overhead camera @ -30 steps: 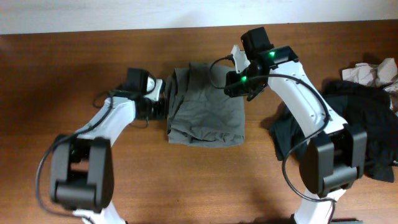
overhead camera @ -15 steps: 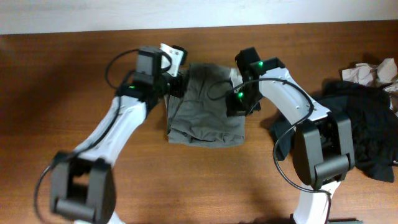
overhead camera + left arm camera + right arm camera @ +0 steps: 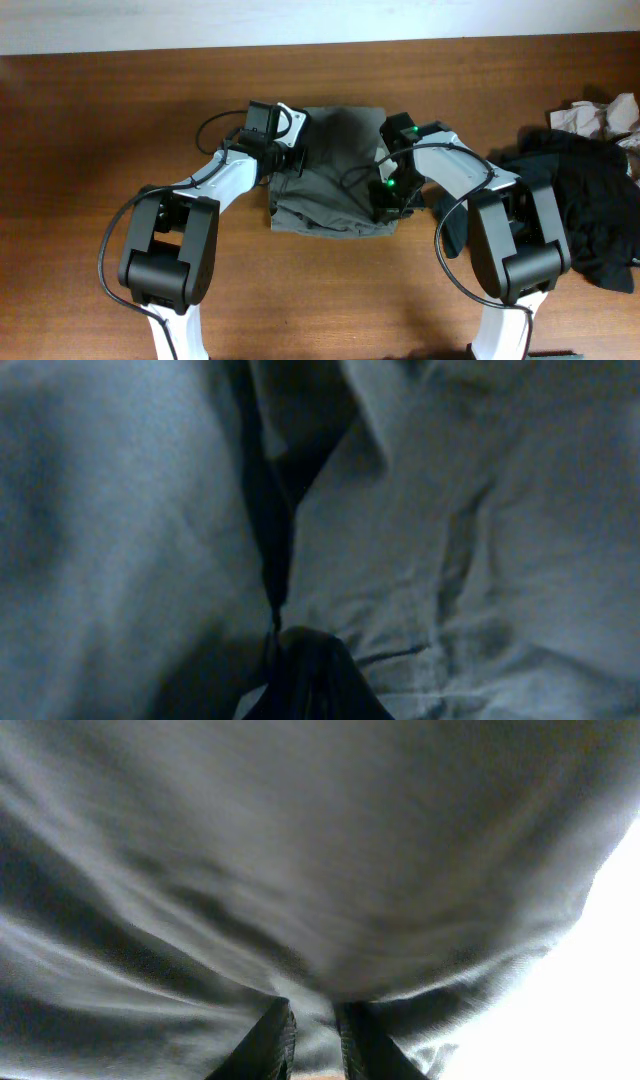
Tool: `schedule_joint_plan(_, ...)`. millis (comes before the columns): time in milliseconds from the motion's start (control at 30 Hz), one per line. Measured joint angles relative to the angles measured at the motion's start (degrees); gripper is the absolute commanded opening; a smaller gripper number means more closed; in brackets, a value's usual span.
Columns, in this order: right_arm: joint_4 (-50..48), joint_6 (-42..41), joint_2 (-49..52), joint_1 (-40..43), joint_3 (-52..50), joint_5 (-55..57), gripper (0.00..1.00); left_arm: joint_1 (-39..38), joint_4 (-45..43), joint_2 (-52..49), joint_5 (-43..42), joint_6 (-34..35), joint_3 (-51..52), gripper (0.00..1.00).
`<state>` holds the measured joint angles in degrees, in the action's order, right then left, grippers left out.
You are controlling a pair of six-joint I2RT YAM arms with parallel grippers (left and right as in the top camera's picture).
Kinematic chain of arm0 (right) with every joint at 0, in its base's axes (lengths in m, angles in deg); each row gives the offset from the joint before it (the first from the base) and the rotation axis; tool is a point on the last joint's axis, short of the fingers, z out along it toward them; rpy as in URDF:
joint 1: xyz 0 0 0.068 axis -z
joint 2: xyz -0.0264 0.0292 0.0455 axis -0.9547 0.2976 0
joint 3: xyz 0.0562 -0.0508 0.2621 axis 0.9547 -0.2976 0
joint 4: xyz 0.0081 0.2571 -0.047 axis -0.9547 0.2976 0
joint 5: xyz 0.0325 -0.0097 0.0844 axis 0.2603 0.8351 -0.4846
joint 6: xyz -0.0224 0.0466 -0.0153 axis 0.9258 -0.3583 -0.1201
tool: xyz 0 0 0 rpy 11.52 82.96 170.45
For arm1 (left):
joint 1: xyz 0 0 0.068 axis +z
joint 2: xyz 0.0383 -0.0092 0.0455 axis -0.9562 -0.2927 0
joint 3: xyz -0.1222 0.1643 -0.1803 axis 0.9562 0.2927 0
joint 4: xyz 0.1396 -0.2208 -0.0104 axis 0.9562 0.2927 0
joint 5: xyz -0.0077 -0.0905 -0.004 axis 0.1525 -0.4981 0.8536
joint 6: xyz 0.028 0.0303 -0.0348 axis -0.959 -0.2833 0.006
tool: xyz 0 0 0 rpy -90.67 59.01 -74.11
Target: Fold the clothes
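Overhead: shorts (image 3: 335,170) lie on the table (image 3: 120,100), spanning the gap between both sets of fingers.

Change over the last second:
- The left gripper (image 3: 292,160) has come in from outside the left edge onto the cloth.
- The right gripper (image 3: 387,197) has slid from the far right corner down to the near one.
- The far hem now spreads wider and squarer than before.

Left wrist: fingers (image 3: 305,670) clenched, with a crease of shorts running straight up from the tips.

Right wrist: fingers (image 3: 268,1042) nearly together with cloth draped just above them. They are probably nipping the edge, but the view is too close to be sure.

Judgement: the shorts are being squared up, and the fold is not yet finished.
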<state>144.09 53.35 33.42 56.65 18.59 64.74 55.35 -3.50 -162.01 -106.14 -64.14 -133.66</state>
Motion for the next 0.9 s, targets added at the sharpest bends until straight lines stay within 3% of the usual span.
schedule_joint_plan(167,0.1,0.0,-0.2,-0.2,-0.2,1.3,0.22,0.6,5.5,0.0,1.2,-0.3,-2.2,0.09)
schedule_joint_plan(367,1.6,0.0,-1.9,-0.3,-0.6,3.3,0.29,5.0,18.1,0.6,4.4,-0.8,-10.5,0.3)
schedule_joint_plan(467,1.7,0.1,-4.1,-0.3,-0.7,4.3,0.39,6.8,23.3,3.0,5.6,-0.8,-15.4,0.4)
schedule_joint_plan(667,1.6,0.1,-13.2,-0.3,-0.9,5.7,0.72,7.5,34.0,13.2,6.4,0.4,-23.5,0.58)
schedule_joint_plan(800,-0.2,0.2,-20.2,-0.3,-0.9,6.2,0.77,7.8,42.6,17.9,6.4,3.3,-24.8,0.62)
schedule_joint_plan(900,-1.0,0.2,-23.8,-0.3,-0.9,6.3,0.78,8.0,45.2,17.7,6.4,5.6,-23.3,0.96)
